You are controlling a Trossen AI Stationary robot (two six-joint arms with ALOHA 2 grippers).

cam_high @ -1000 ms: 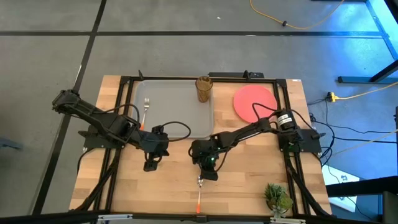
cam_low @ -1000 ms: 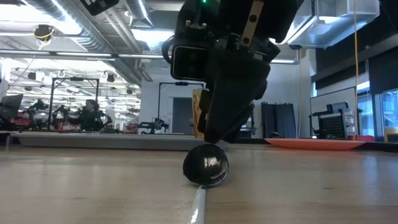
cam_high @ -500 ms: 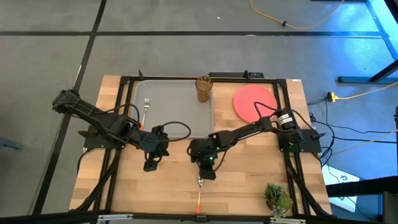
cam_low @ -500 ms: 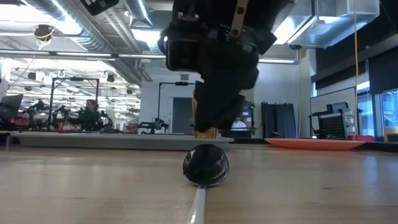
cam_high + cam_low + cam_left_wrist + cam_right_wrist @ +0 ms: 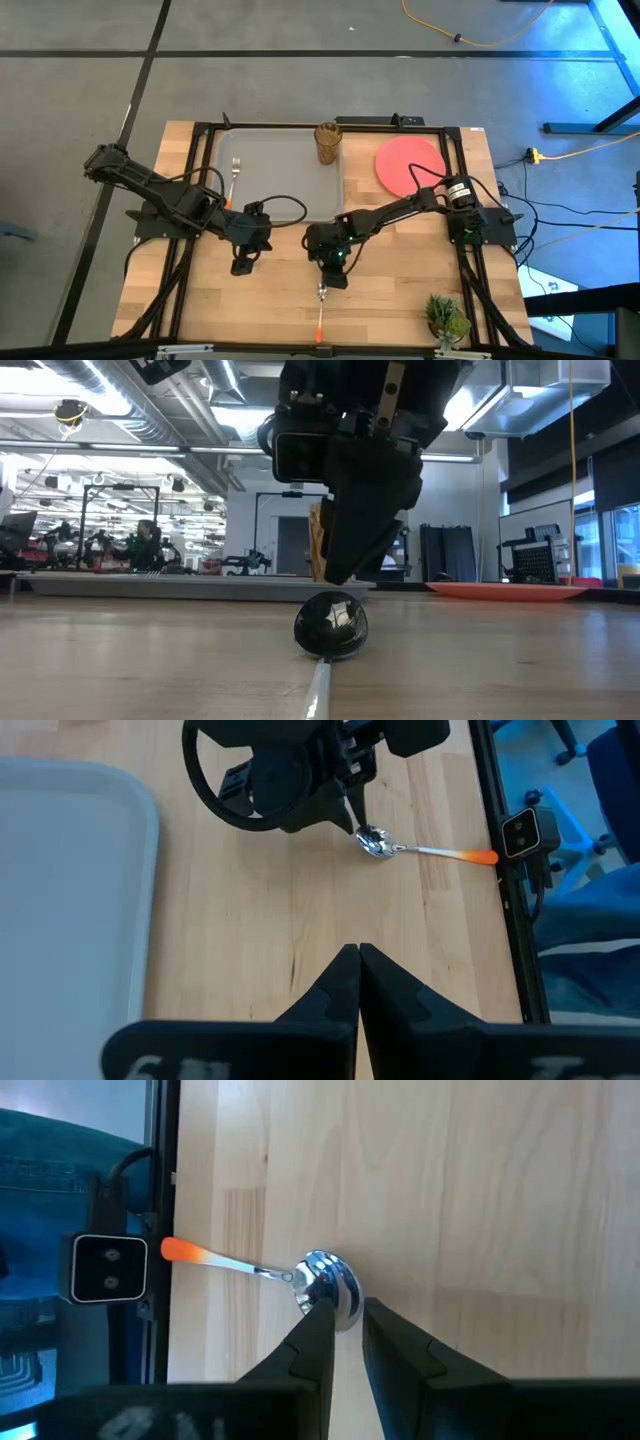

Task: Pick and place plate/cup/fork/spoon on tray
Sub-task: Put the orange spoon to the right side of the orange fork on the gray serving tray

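Risk sits with the spoon (image 5: 320, 300), and you see why from above: it lies on the bare desk (image 5: 400, 300) near the front edge, well apart from the tray (image 5: 275, 175), with the right gripper (image 5: 327, 280) poised at its bowl end. The fork (image 5: 235, 172) and cup (image 5: 327, 141) are on the tray already; the plate (image 5: 405, 160) rests on the desk beside it. The left gripper (image 5: 242, 266) waits near the tray's front edge.

At desk height, the bowl (image 5: 331, 625) shows as a rounded, glossy dome with the dark fingers (image 5: 350, 550) hanging just above it. Pinch that curve and, in my judgement, it squirts sideways or spins on the wood.

From the left wrist, that arm's own fingers (image 5: 340, 995) are pressed together, and you can see the thin handle (image 5: 450, 853) pointing toward the desk's edge; a nudge could push it off.

From the right wrist, the fingers (image 5: 312, 1342) stand slightly apart, straddling the bowl's near rim without clamping it. With so narrow a gap, a small misalignment lands one tip on top of the bowl instead of beside it.
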